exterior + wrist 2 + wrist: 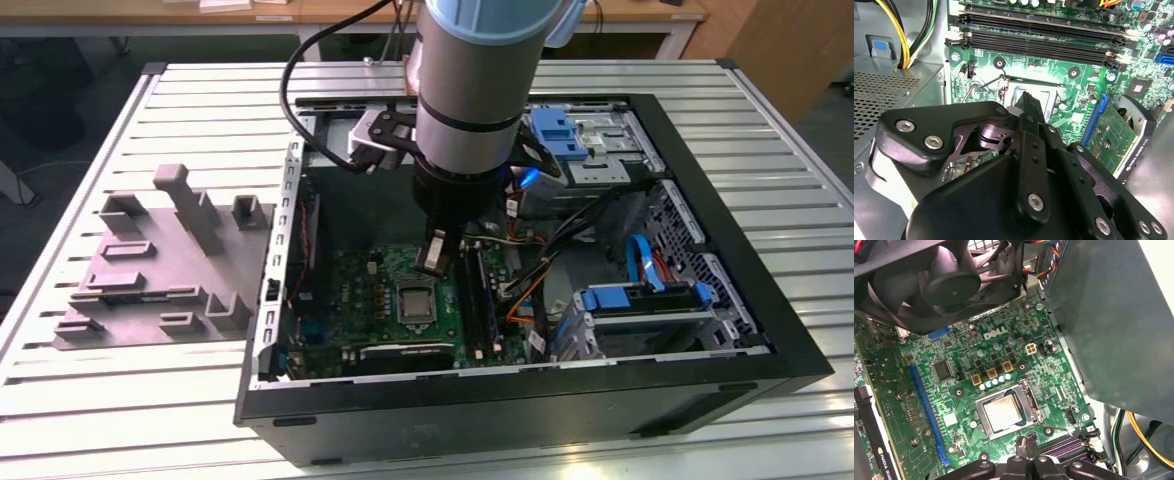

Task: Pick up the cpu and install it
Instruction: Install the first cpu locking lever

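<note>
The cpu (pixel 1003 413), a small square chip with a pale silvery top, lies flat in the motherboard socket, with the socket's metal frame (pixel 1030 405) around it. In the exterior view the cpu (pixel 415 300) sits in the middle of the green motherboard (pixel 354 290). My gripper (pixel 437 258) hangs just above and behind the socket, and its black fingers (pixel 1022 446) stand close together with nothing seen between them. In the second wrist view the fingers (pixel 1026 107) cover most of the socket.
Black memory slots (pixel 1039 37) run beside the socket, and a thin wire lever (pixel 1058 429) lies between them and it. A black fan (pixel 949 282), a grey power-supply box (pixel 1114 315), a green expansion card (pixel 884 405) and yellow cables (pixel 899 35) crowd the case. A grey fixture (pixel 160 270) stands outside on the table.
</note>
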Robot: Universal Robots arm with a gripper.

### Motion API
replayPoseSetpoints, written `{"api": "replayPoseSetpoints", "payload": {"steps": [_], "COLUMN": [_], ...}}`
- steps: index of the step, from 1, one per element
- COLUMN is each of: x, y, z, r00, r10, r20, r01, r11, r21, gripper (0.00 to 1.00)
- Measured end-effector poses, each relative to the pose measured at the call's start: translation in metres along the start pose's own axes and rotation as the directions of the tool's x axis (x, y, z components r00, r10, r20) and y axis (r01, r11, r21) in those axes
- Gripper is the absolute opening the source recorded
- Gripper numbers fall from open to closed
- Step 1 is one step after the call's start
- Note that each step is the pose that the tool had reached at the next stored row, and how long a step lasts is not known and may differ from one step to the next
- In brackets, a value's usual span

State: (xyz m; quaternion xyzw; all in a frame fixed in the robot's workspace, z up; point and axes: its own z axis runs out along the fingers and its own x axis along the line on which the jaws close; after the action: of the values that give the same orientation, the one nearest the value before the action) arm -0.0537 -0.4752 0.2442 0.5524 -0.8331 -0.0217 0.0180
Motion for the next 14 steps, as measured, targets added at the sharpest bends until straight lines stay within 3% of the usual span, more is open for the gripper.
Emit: {"api": "replayPoseSetpoints", "payload": {"steps": [8,11,12,14], "x": [0.0001,0.0000,-0.0001,-0.0002], "y": [0.0000,0.0000,-0.0001,-0.0003], "z": [-0.0001,0.0000,0.0000,0.0000], "r00": [1.0000,0.9997,0.9994,0.9978], "r10": [0.000,-0.001,-0.002,-0.003], "r20": [0.0023,0.0232,0.0343,0.0663], "r01": [0.000,0.002,0.003,0.005], "r11": [1.0000,1.0000,0.9999,0.9996], "r21": [-0.0011,-0.0095,-0.0141,-0.0275], "gripper": [0.11,0.11,0.11,0.11]}}
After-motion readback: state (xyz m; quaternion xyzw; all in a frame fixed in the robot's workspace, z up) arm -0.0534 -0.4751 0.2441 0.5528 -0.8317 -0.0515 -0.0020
